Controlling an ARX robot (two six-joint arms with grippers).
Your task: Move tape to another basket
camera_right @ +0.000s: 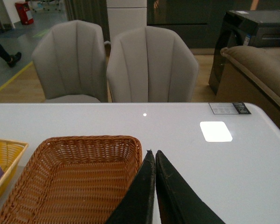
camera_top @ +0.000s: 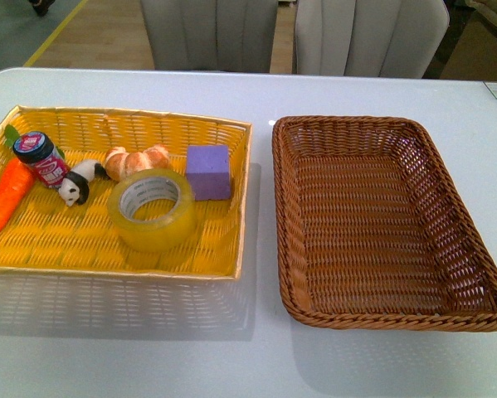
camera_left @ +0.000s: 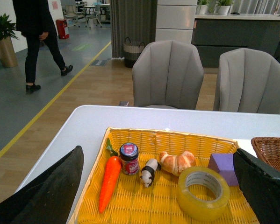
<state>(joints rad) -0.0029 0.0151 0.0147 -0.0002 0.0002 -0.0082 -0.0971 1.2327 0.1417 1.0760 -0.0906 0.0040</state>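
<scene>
The tape (camera_top: 153, 209) lies flat inside the yellow basket (camera_top: 107, 271), so the wide-open left gripper (camera_left: 158, 154) should come straight down, slip one finger in its hole and squeeze softly, while the right gripper (camera_right: 154, 154) is closed tight and the brown basket (camera_top: 381, 124) sits just beside the yellow basket.

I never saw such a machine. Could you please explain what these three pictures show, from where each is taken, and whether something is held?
This is a robot with two arms. One camera on its body looks at a white table; two others sit on the wrists. A yellow basket holds a tape roll, carrot, small jar, toy panda, croissant and purple block. The brown basket beside it is empty. The dark shapes in the wrist pictures are the left fingers, wide open, and the right fingers, shut together. Nothing is held.
</scene>
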